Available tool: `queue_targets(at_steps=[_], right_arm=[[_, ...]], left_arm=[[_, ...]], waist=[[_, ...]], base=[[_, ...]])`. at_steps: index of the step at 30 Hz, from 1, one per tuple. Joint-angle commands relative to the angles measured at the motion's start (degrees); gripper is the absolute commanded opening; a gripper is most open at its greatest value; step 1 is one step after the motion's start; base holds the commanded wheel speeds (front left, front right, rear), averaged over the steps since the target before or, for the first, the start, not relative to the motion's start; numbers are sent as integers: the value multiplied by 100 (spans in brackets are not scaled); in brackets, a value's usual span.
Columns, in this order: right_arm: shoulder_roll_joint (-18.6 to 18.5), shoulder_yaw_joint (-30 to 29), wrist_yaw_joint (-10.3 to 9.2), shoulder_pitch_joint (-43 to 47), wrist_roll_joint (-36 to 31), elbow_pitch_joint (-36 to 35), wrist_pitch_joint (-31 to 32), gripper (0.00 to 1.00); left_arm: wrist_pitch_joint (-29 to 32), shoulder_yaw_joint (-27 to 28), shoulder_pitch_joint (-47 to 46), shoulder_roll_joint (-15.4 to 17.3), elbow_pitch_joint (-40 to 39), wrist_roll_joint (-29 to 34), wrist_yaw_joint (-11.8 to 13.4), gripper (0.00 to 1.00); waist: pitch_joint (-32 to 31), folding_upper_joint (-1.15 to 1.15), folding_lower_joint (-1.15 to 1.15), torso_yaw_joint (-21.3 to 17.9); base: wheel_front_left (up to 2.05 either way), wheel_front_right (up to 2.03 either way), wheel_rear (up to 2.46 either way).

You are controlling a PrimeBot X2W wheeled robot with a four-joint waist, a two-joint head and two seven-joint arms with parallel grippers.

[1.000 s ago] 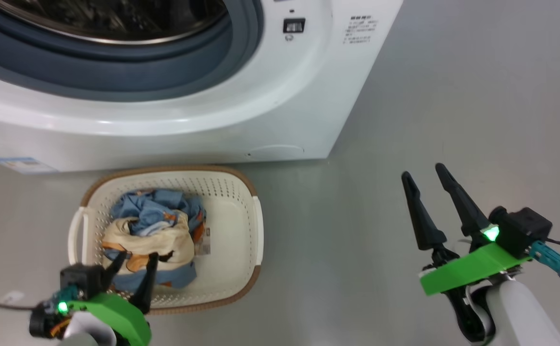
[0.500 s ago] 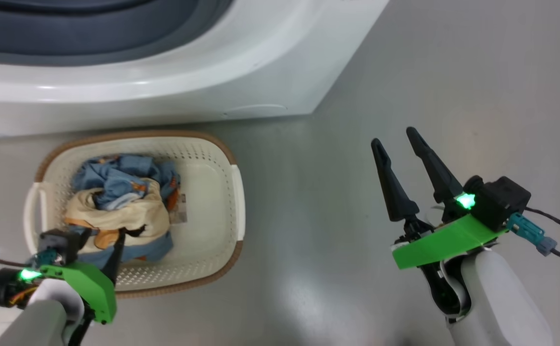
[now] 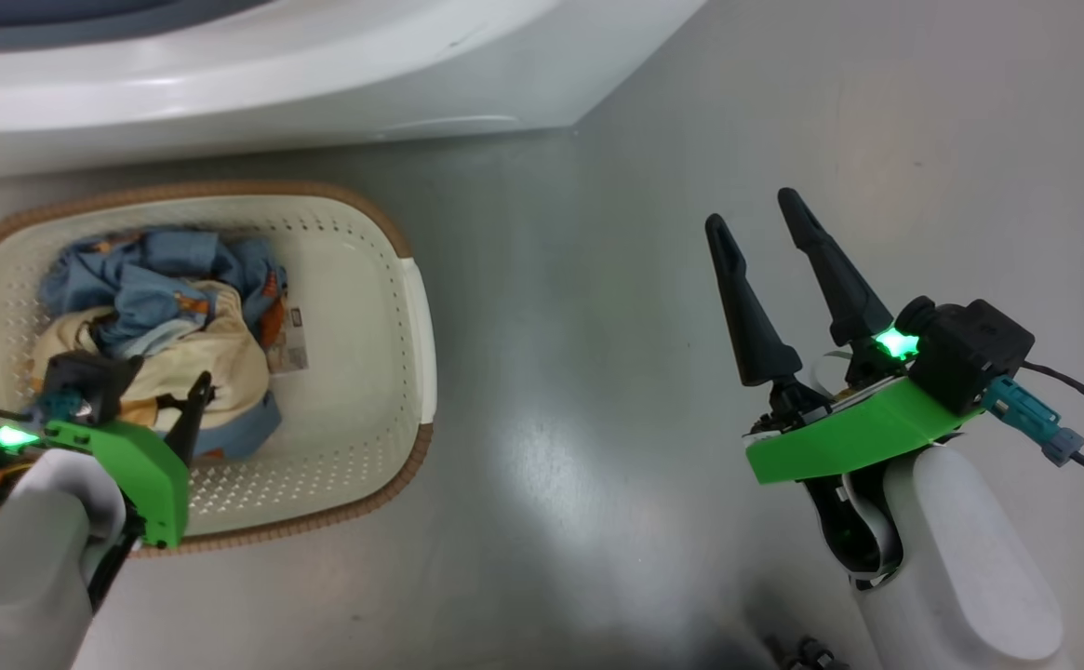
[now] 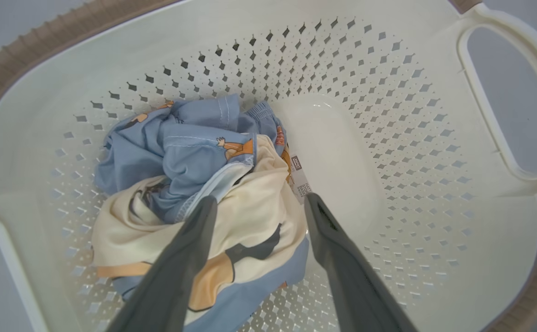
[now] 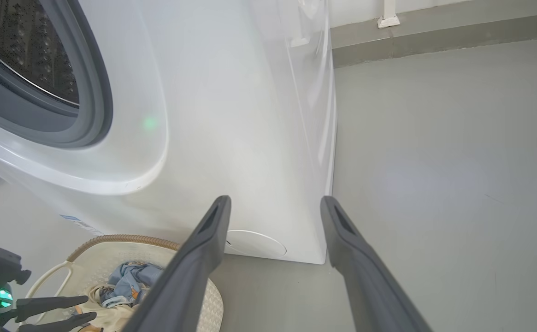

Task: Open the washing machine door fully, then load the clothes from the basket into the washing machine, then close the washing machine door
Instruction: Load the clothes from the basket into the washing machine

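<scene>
Dipping my head has slid the washing machine [image 3: 318,65] up to the top edge of the head view and the basket [image 3: 411,307] off to the left (my camera moved, not the things), while my left gripper [image 4: 259,198] has edged further in over the laundry. From the right wrist view the steel drum [image 5: 19,55] shows bare inside its grey gasket [image 5: 91,92], so I judge the door step done, though I cannot tell whether it swung fully back. Just in front of the machine, the basket sits on the grey floor [image 3: 597,372] with the clothes [image 4: 194,152] bunched toward one end of it, blue folds on top and the cream panel nearest me. My left fingers are spread wide and gripping nothing: one fingertip [image 4: 206,205] hangs over the cream panel, the other by the bundle's edge, close to the barcode label [image 4: 298,177]; whether either touches cloth I cannot tell. My right gripper [image 3: 751,209] hovers released over bare floor, well apart from the basket. Loading has not begun, so the grasp, the carry to the drum and the closing are all left.
</scene>
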Motion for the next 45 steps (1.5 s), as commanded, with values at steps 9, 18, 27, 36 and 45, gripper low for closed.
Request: queue_targets(at_steps=[9,18,27,36,45], right_arm=[[73,228,9,-76,74,-253,-68,100],[74,272,9,-121,69,-367,-68,100],[74,322,9,-181,89,-401,-68,100],[74,468,9,-231,130,-442,-68,100],[74,498,9,-225,100,-442,-68,100]], left_arm=[[179,-610,-430,468,41,-568,-17,100],[207,-1183,-842,594,57,-978,-17,100],[319,-1427,-1042,667,149,-1160,-17,100],[461,-1523,-1095,752,163,-1158,-17,100],[585,-1545,-1067,788,93,-1200,-17,0]], waist=[[409,0,0,-130],[737,0,0,-168],[875,0,0,-196],[924,0,0,-287],[849,0,0,-319]], base=[[0,0,0],[0,0,0],[0,0,0],[0,0,0],[0,0,0]])
